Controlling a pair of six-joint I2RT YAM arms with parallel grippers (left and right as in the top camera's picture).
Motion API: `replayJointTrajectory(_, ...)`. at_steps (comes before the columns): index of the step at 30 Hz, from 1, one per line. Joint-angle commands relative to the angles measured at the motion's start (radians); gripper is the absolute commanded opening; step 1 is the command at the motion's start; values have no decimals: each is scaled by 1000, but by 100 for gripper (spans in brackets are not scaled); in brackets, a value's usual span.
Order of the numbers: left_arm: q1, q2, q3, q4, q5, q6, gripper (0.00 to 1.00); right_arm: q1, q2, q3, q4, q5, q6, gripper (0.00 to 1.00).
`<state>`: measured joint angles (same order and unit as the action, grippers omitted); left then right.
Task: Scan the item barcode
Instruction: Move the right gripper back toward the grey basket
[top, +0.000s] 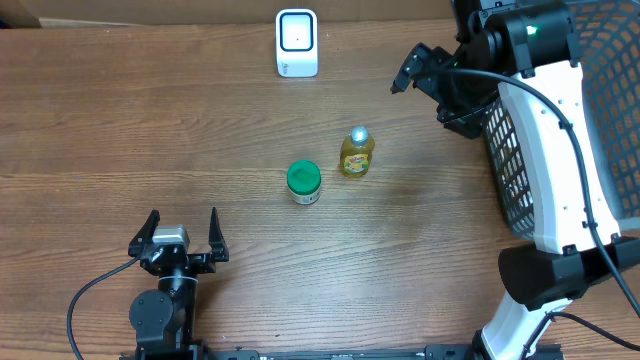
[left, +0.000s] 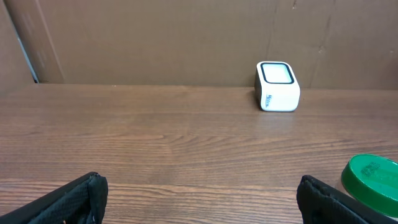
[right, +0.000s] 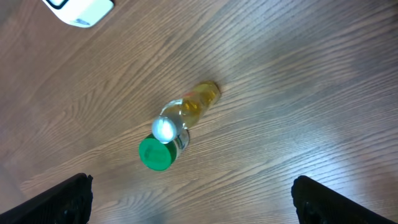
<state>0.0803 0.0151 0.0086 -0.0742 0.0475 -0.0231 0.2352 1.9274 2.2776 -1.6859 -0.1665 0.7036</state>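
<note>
Wooden table (top: 150, 120) with everything well spread out. At the far edge sits a small white boxy barcode scanner (top: 297, 43) with a dark-rimmed window on top, and the left wrist camera sees it standing against the brown back wall (left: 277, 87).

Near the middle stands a little yellow plastic bottle (top: 356, 153) with a silver cap. Just beside it, on the left arm's side, is a small jar with a green lid (top: 303, 181). From overhead the two look close but not touching.

The left gripper (top: 182, 220) hovers above the table at the near edge, jaws spread as wide as they go and nothing between them. In its own view (left: 202, 205) only bare wood shows in the gap, with the green lid (left: 372, 180) off to one side.

The right gripper (top: 422, 95) is up in the air next to the white mesh basket (top: 610, 110), also wide open and empty. Its camera looks down on the bottle (right: 186, 112) and jar (right: 155, 154), well clear of both fingers (right: 62, 199).
</note>
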Motion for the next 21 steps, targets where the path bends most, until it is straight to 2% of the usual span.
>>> replayJointTrajectory(1,5,-10,-4,-1,-6,1,100,-8,5,-38,14,17,8,100)
replayJointTrajectory(21,5,-10,-4,-1,-6,1,100,-8,5,-273,164,16,56,100)
